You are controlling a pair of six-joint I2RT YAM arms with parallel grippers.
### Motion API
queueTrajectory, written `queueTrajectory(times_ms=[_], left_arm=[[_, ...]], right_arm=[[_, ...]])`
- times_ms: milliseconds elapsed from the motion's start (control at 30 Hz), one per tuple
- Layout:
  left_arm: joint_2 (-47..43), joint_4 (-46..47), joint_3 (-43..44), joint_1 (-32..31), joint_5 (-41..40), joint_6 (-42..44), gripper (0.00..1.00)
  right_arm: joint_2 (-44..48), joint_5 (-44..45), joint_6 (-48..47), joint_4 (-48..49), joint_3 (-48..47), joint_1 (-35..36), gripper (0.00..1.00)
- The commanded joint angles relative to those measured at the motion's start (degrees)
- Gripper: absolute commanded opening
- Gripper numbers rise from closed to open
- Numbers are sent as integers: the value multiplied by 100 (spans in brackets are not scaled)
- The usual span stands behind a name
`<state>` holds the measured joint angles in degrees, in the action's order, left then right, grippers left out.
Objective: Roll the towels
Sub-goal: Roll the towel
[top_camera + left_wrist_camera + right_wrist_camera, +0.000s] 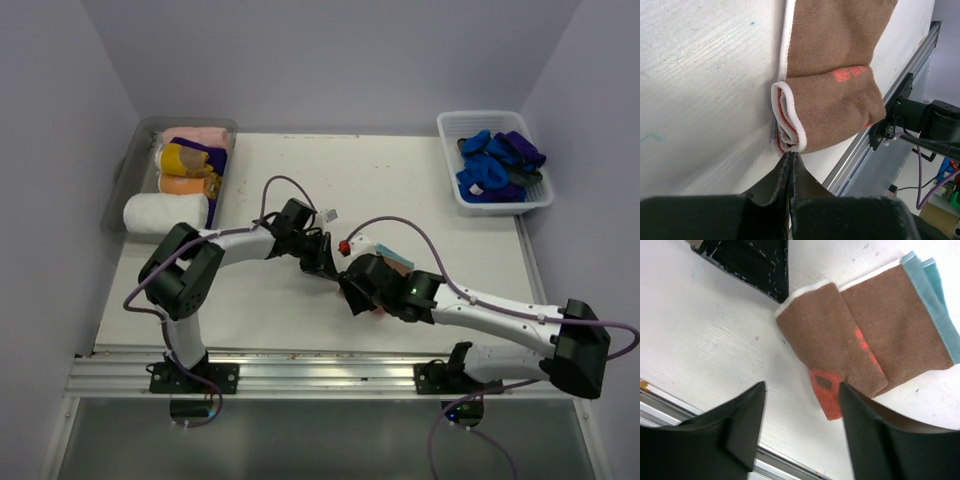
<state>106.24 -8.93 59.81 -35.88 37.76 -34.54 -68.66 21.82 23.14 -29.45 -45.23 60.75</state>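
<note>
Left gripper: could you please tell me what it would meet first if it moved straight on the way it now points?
Most likely the rolled end of the brown towel, which lies right ahead of the shut left gripper. Its tips look to be at the white-edged fold; contact is unclear.

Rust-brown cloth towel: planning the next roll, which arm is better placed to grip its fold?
Probably right: right gripper open at the fold of the rust-brown cloth towel; left gripper shut at its edge.
</note>
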Motion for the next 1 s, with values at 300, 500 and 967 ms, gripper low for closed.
queueTrajectory(times_ms=[300, 500, 967], left_arm=[[-621, -48, -31, 353, -5, 185, 0], [-849, -21, -268, 511, -5, 185, 0], [-2449, -407, -1349, 1864, -172, 62, 14]], right_arm=[[-1755, 893, -318, -395, -873, 16, 75], [-2080, 754, -371, -193, -838, 16, 60], [-2397, -949, -688, 1370, -1004, 16, 0]])
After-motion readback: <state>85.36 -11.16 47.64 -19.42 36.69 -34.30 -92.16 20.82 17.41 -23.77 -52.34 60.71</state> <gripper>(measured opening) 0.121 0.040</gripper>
